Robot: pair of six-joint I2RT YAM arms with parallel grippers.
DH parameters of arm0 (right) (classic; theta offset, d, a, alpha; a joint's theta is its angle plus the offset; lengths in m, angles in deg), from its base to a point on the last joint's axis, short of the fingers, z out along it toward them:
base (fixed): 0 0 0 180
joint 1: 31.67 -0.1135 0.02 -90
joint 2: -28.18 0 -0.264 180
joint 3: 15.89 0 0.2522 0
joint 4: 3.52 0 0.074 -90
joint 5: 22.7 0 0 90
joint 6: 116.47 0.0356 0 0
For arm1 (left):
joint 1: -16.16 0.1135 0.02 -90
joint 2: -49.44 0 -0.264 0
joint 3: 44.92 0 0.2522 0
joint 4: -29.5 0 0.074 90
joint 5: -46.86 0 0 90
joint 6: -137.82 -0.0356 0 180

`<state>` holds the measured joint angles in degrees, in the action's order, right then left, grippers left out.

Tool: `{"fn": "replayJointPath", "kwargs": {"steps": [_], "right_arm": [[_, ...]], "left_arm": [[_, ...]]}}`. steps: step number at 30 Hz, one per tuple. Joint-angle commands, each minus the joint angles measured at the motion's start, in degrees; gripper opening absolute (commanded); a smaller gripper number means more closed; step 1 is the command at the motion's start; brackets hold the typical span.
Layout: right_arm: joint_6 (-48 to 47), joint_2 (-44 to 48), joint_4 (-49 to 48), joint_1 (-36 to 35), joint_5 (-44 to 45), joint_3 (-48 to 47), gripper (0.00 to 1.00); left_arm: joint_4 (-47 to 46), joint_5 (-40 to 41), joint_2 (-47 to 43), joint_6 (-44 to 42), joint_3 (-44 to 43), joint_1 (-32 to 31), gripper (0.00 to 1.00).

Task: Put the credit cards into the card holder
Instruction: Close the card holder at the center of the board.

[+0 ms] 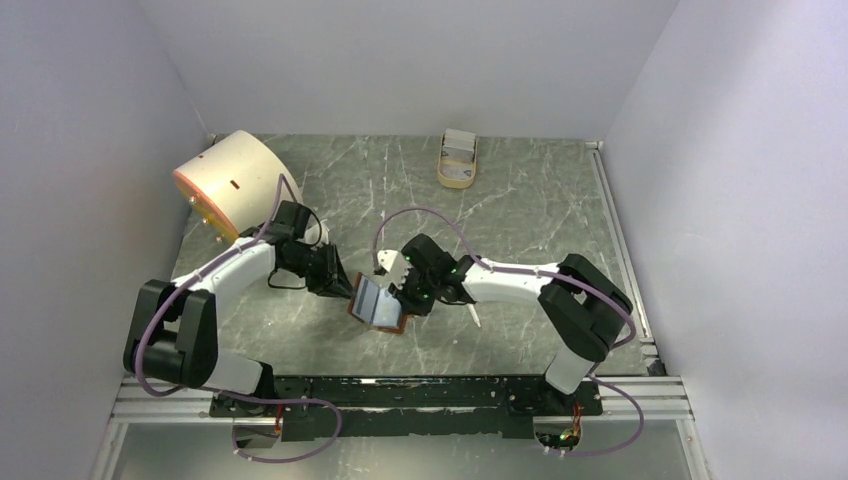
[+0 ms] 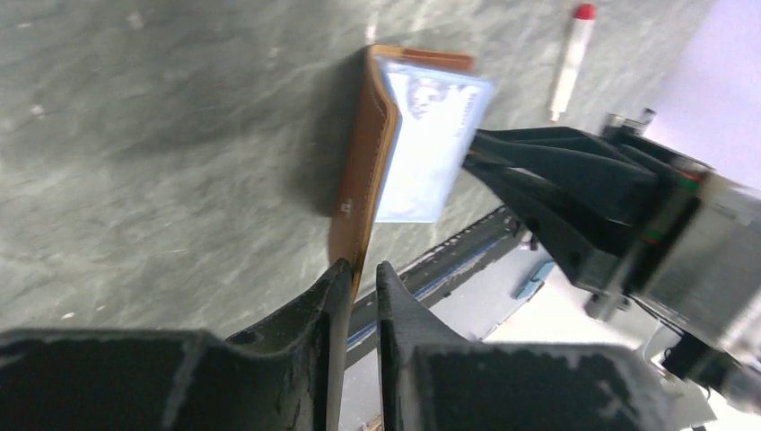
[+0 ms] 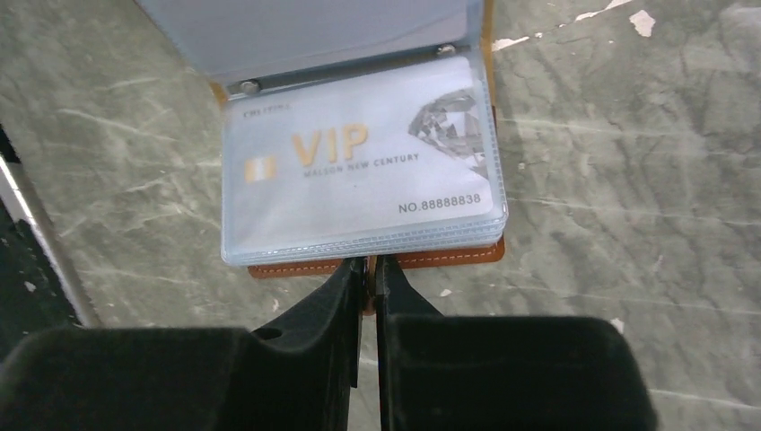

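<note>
The card holder (image 1: 377, 304) lies open on the table between my two grippers. My left gripper (image 1: 345, 288) is shut on the edge of its brown cover (image 2: 359, 171) and holds that cover raised; its fingertips (image 2: 339, 274) show in the left wrist view. My right gripper (image 3: 370, 264) is shut on the brown snap tab at the holder's near edge (image 3: 449, 256). A white credit card (image 3: 359, 171) marked VIP sits inside a clear sleeve of the holder. The light blue sleeves (image 2: 422, 153) lie together in a stack, with the right gripper's black fingers (image 2: 538, 166) just behind them.
A tan oval tray (image 1: 458, 175) stands at the back with pale flat pieces in it. A big cream drum (image 1: 225, 180) lies at the back left. A thin white stick with a red cap (image 2: 570, 63) lies beside the right arm (image 1: 473, 316).
</note>
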<state>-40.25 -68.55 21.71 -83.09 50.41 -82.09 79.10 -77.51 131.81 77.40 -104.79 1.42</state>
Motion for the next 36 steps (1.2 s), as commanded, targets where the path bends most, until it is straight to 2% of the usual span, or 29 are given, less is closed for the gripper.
{"fn": "replayJointPath", "kwargs": {"steps": [1,5,12,19,24,30,36], "right_arm": [[5.2,3.0,-7.7,0.0,-4.0,2.8,0.03],[6.4,4.8,-13.1,-0.1,-4.4,6.5,0.02],[7.9,4.8,-18.2,0.0,-2.7,8.6,0.04],[10.2,8.3,-27.8,0.0,-2.2,14.0,0.05],[10.5,9.0,-30.9,0.1,-4.3,15.7,0.05],[8.2,11.0,-31.2,0.0,-4.1,17.4,0.06],[5.4,13.0,-27.1,0.1,-3.0,17.4,0.10]], "left_arm": [[-7.2,-10.8,-3.3,3.0,1.8,0.6,0.23],[-16.2,-18.2,-3.0,6.6,6.5,0.5,0.26],[-27.8,-21.9,0.1,11.5,13.5,-0.5,0.26],[-30.5,-18.0,4.1,13.2,12.9,-3.7,0.24],[-30.7,-14.0,7.0,13.7,12.1,-4.8,0.23],[-31.1,-10.6,9.9,13.8,11.6,-6.6,0.22],[-33.0,-8.3,11.8,14.7,12.1,-7.8,0.23]]}}
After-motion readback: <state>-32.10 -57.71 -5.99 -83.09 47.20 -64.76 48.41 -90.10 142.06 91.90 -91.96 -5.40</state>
